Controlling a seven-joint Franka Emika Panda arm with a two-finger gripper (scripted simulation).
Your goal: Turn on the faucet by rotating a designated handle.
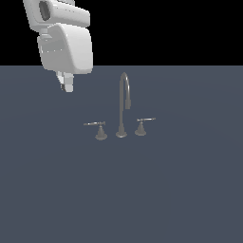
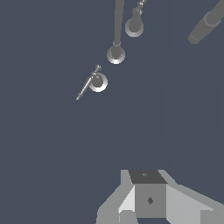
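Note:
The faucet (image 1: pixel 124 105) stands in the middle of the flat grey surface, a tall thin gooseneck spout on a round base with a lever handle on each side. The handle (image 1: pixel 97 127) on the exterior view's left looks slightly larger, and its thin lever points further to that left. It also shows in the wrist view (image 2: pixel 93 83). The smaller twin handle (image 1: pixel 142 125) sits on the other side of the spout. My gripper (image 1: pixel 67 86) hangs high above the surface, to the exterior view's left of the faucet and apart from it. Its jaws look shut and empty (image 2: pixel 149 200).
The grey surface (image 1: pixel 180 190) stretches flat all around the faucet. In the wrist view the spout base (image 2: pixel 116 54), the twin handle (image 2: pixel 134 26) and the spout tip (image 2: pixel 204 24) show beyond the larger handle.

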